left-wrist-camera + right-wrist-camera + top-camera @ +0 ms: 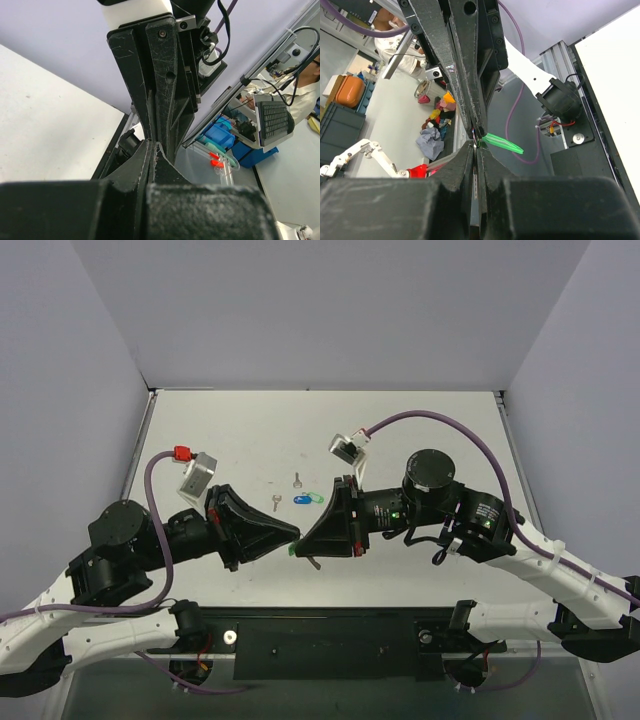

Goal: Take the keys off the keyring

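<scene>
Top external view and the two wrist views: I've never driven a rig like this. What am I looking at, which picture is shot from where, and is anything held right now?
These are two robot arms bolted at the near edge of a white table. The top external view looks down from above and behind them. The left gripper and the right gripper meet tip to tip at the centre. Each wrist view rides on one arm, with its own fingers at the bottom and the other gripper coming in from the top.

Beyond the grippers lie two bare keys, a blue key tag and a green tag.

Both grippers look shut. A small green piece sticks out where the tips meet. The right gripper holds it.
</scene>
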